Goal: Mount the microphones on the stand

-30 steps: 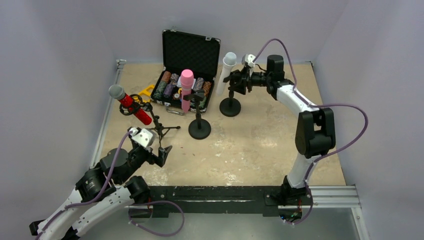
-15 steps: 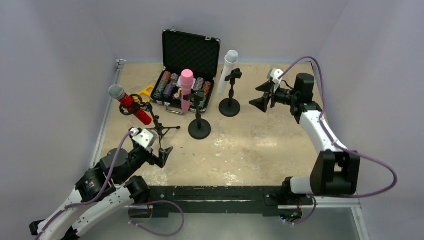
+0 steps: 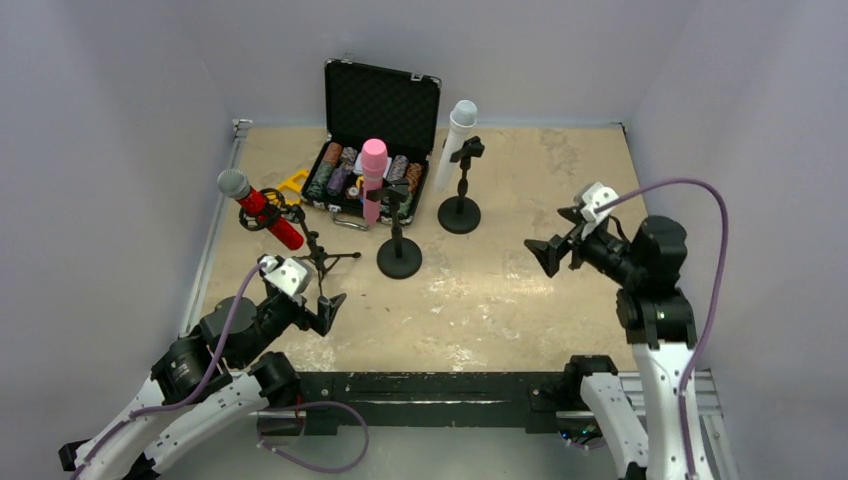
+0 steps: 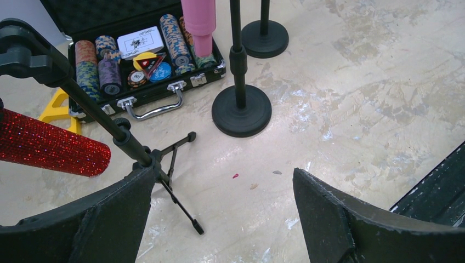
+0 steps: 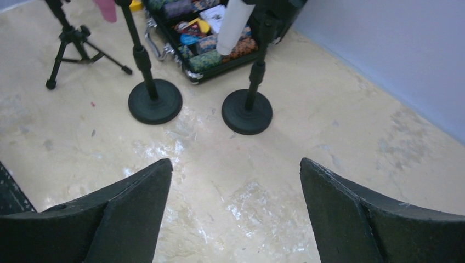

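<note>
Leftward, glittery red microphone (image 3: 268, 213) tilts on thin tripod (image 3: 322, 258).

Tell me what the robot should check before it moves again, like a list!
1. Red microphone sits in the tripod stand: ok.
2. Pink microphone sits on the middle stand: ok.
3. White microphone sits on the far stand: ok.
4. Left gripper open and empty: ok.
5. Right gripper open, empty, apart from the stands: ok.
6. Microphones held tightly enough not to slip: cannot tell.
</note>
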`<state>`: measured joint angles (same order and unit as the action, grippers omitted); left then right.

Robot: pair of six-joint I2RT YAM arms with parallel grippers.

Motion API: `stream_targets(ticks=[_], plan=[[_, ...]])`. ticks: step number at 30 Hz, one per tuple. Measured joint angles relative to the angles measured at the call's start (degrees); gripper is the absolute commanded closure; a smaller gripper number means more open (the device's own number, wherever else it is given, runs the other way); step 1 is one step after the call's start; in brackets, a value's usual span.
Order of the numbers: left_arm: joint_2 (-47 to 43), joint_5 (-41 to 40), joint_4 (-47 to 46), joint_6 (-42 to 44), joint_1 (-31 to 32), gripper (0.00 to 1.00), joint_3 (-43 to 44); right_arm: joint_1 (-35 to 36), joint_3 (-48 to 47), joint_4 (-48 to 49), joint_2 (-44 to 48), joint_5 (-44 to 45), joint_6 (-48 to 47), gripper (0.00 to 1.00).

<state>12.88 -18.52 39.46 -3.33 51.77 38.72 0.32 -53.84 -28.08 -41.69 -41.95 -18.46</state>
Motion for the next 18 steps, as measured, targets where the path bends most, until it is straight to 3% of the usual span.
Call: stream_targets(ticks=[6, 12, 18], plan=[[0.0, -0.1, 0.0, 0.0, 0.0, 0.00, 0.0, -2.3, 3.0, -0.2, 12.0, 13.2, 11.4, 0.06], [0.0, 0.0, 0.0, 0.0, 0.0, 0.00, 0.0, -3.1, 6.0, -0.4, 12.8, 23.1, 18.2, 0.03], [-0.3, 0.0, 0.0, 0.0, 0.0, 0.00, 0.0, -3.4, 5.5, -0.6, 12.8, 25.6, 19.3, 0.02]])
